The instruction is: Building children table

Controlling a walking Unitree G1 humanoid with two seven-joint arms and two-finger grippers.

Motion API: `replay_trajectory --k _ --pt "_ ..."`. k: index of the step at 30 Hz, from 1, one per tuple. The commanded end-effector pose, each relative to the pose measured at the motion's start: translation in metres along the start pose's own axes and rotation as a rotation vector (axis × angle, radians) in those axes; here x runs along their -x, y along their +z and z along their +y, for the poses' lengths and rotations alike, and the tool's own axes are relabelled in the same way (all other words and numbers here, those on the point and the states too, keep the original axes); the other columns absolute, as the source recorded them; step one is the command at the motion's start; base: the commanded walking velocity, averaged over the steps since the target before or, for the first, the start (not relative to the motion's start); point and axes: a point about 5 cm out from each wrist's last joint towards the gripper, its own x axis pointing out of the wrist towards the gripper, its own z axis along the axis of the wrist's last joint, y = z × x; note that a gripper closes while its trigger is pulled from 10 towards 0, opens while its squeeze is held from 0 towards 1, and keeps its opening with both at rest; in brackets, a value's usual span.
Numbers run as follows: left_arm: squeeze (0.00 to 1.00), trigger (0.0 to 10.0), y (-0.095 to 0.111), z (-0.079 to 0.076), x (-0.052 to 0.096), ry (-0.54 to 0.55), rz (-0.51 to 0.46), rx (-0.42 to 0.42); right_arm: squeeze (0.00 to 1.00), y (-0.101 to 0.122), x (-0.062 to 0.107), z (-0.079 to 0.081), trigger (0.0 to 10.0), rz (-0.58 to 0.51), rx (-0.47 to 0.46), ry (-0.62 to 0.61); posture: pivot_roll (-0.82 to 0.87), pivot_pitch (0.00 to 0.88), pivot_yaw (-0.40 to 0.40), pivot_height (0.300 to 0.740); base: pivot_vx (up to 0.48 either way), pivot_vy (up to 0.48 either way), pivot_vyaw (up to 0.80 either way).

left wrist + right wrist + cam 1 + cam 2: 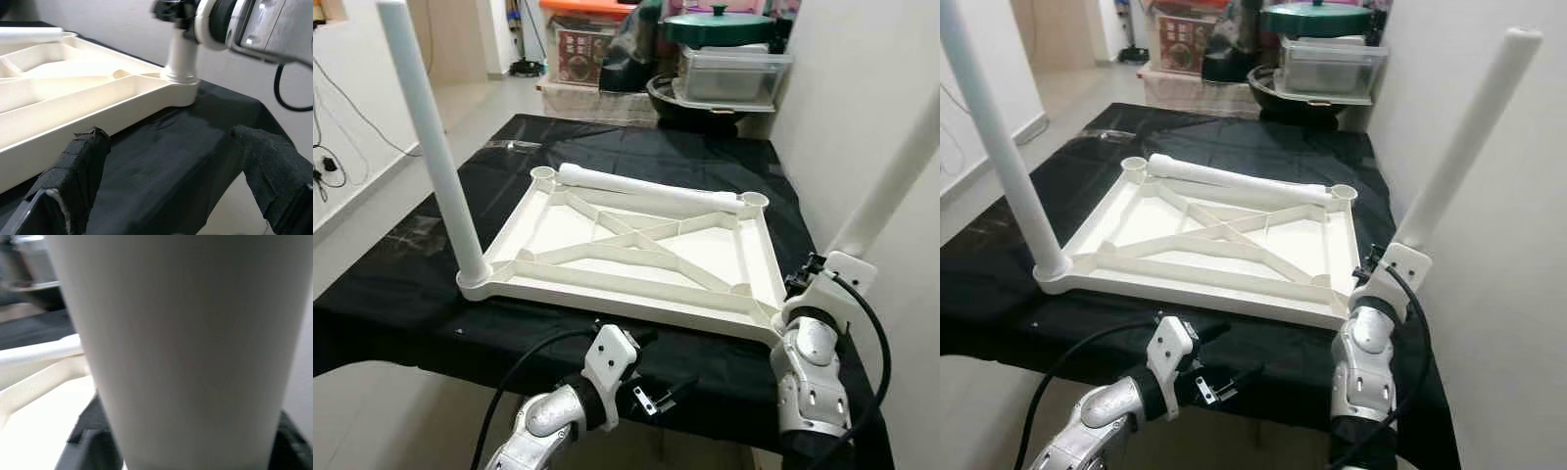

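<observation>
An upturned white table top (607,297) lies on a black-covered table. One white leg (431,137) stands upright in its near-left corner socket. A second leg (1464,137) rises tilted from the near-right corner, and my right gripper (1381,269) is shut on it just above the socket; up close, the leg (186,347) has dark fingers (83,435) beside it. A third leg (646,188) lies along the top's far edge. My left gripper (658,397) hangs open near the table's front edge, its fingers (78,166) spread wide and holding nothing.
The black cloth (411,294) drops off at the front edge near my arms. A white wall (862,98) runs close along the right side. Behind the table stand a green-lidded pot (720,24) and a clear plastic box (729,73). Open floor lies to the left.
</observation>
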Motion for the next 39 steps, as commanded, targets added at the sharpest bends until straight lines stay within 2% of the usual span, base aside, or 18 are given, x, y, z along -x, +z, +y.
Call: replay_trajectory --k 1,2,3,8,9,13,15,17,21,22,23,24,27,32,35,36,38,39 --pt "0.00 10.0 -0.004 0.000 0.000 -0.001 0.016 0.008 1.00 -0.005 0.002 0.019 10.0 -0.003 -0.034 0.148 0.19 0.000 -0.065 0.740 0.000 0.000 0.00" --pt "0.00 10.0 -0.004 0.000 0.000 0.000 0.016 0.008 1.00 -0.004 0.001 0.022 10.0 -0.026 -0.036 0.197 0.19 0.000 -0.065 0.740 0.000 0.000 0.00" --pt "0.00 10.0 -0.004 0.000 0.000 0.001 0.016 0.009 0.00 -0.002 -0.002 0.021 10.0 -0.029 -0.064 0.270 0.19 0.000 -0.070 0.740 0.000 0.000 0.00" --pt "0.00 10.0 -0.004 0.000 0.000 0.001 0.016 0.009 0.00 0.003 0.003 0.021 10.0 0.105 -0.173 0.741 0.18 0.000 -0.061 0.740 0.000 0.000 0.00" --pt "0.00 10.0 -0.004 0.000 0.000 0.001 0.016 0.009 0.00 0.003 0.003 0.021 10.0 0.105 -0.173 0.741 0.18 0.000 -0.061 0.740 0.000 0.000 0.00" --pt "0.00 10.0 -0.003 0.000 -0.001 -0.002 0.014 0.010 0.00 0.010 0.022 0.014 10.0 0.192 -0.062 1.157 0.18 0.000 -0.060 0.740 0.000 0.000 0.00" --pt "0.00 10.0 -0.003 0.000 -0.001 -0.002 0.014 0.010 0.00 0.010 0.022 0.014 10.0 0.192 -0.062 1.157 0.18 0.000 -0.060 0.740 0.000 0.000 0.00" --pt "0.00 10.0 -0.003 0.000 -0.002 -0.003 0.012 0.009 0.00 0.008 0.032 0.014 10.0 0.248 0.012 1.342 0.18 0.000 -0.062 0.740 0.000 0.000 0.00" --pt "0.00 10.0 -0.003 0.000 -0.002 -0.002 0.011 0.008 0.00 0.000 0.038 0.026 10.0 0.308 0.088 1.496 0.19 0.000 -0.065 0.740 0.000 0.000 0.00" --pt "0.00 10.0 -0.003 0.000 -0.002 -0.003 0.011 0.008 0.00 -0.001 0.040 0.029 2.7 0.329 0.103 1.540 0.19 0.000 -0.065 0.740 0.000 0.000 0.00" --pt "0.00 10.0 -0.003 0.000 -0.002 -0.004 0.012 0.007 0.00 -0.005 0.040 0.036 0.0 0.345 0.119 1.552 0.20 0.000 -0.068 0.740 0.000 0.000 0.00" --pt "0.00 10.0 -0.003 0.000 -0.002 -0.004 0.012 0.007 0.00 -0.005 0.040 0.036 0.0 0.345 0.119 1.552 0.20 0.000 -0.068 0.740 0.000 0.000 0.00" --pt "0.00 10.0 -0.003 0.000 -0.003 -0.005 0.012 0.006 0.00 -0.010 0.037 0.047 0.0 0.311 0.162 1.515 0.20 0.000 -0.070 0.740 0.000 0.000 0.00" --pt "0.00 10.0 -0.003 0.000 -0.002 -0.004 0.013 0.005 0.00 -0.010 0.004 0.050 0.0 0.251 0.122 1.077 0.20 0.000 -0.070 0.740 0.000 0.000 0.00" --pt "0.00 10.0 -0.003 0.000 -0.001 -0.004 0.014 0.007 0.00 -0.009 -0.026 0.015 0.0 0.221 0.113 0.487 0.19 0.000 -0.061 0.740 0.000 0.000 0.00" --pt "0.00 10.0 -0.003 0.000 -0.001 -0.004 0.014 0.007 0.00 -0.009 -0.026 0.015 0.0 0.221 0.113 0.487 0.19 0.000 -0.061 0.740 0.000 0.000 0.00" --pt "0.00 10.0 -0.003 0.000 -0.001 -0.004 0.015 0.008 0.00 -0.011 -0.025 -0.019 0.0 0.198 0.113 0.072 0.19 0.000 -0.058 0.740 0.000 0.000 0.00" --pt "0.00 10.0 -0.003 0.000 -0.001 -0.004 0.015 0.008 0.00 -0.011 -0.025 -0.019 0.0 0.198 0.113 0.072 0.19 0.000 -0.058 0.740 0.000 0.000 0.00"
